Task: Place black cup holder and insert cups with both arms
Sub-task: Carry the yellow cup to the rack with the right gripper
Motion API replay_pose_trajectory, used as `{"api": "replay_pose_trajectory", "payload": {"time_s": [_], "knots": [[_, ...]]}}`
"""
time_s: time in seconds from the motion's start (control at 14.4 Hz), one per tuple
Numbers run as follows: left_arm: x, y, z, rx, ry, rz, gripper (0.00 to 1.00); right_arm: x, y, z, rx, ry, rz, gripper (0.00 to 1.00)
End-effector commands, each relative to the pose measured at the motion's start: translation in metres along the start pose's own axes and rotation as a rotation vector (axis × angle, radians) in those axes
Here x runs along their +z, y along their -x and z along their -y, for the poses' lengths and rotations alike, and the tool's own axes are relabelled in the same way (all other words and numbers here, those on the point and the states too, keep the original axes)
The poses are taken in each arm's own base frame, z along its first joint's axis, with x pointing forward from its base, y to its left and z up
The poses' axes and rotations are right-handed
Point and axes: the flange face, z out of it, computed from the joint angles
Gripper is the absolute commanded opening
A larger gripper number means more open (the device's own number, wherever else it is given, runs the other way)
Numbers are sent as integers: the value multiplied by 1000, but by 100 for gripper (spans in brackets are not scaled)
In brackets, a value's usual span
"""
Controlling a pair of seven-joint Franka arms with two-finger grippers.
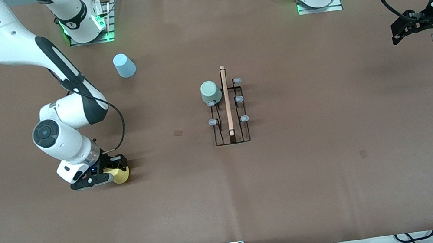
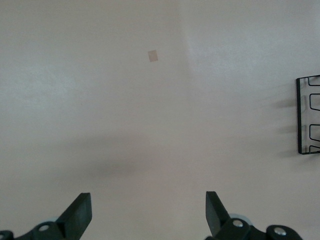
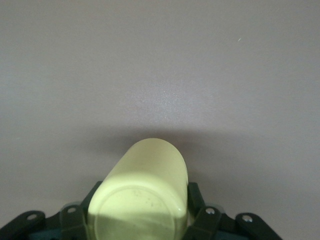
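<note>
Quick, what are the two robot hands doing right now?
Left gripper: open, empty, over bare table.
Right gripper: shut on the small yellow plastic cup, low at the table.

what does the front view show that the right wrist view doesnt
Only the front view: the black cup holder with the grey-green cup on a prong, the light blue cup near the right arm's base, and the open left gripper waiting over the table's end. Only the right wrist view: the yellow cup's base seen close up. Both: the right gripper shut on the yellow cup, on the brown table.
</note>
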Motion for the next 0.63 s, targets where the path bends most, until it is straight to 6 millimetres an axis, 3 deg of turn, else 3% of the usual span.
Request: {"api": "replay_pose_trajectory", "payload": {"time_s": [0.0,0.07,0.28,0.42,0.56], "knots": [[-6,-1,-1,14,22,-8,100,-84,-11,38,50,-50,88,0],[-6,-1,-1,14,22,-8,100,-107,-11,68,101,-79,107,0],[-6,-1,-1,15,22,-8,100,-134,4,165,318,-85,82,0],[-6,-1,-1,15,22,-8,100,-137,22,239,411,-117,37,0],[-6,-1,-2,17,22,-8,100,-124,35,286,468,-126,-32,0]]}}
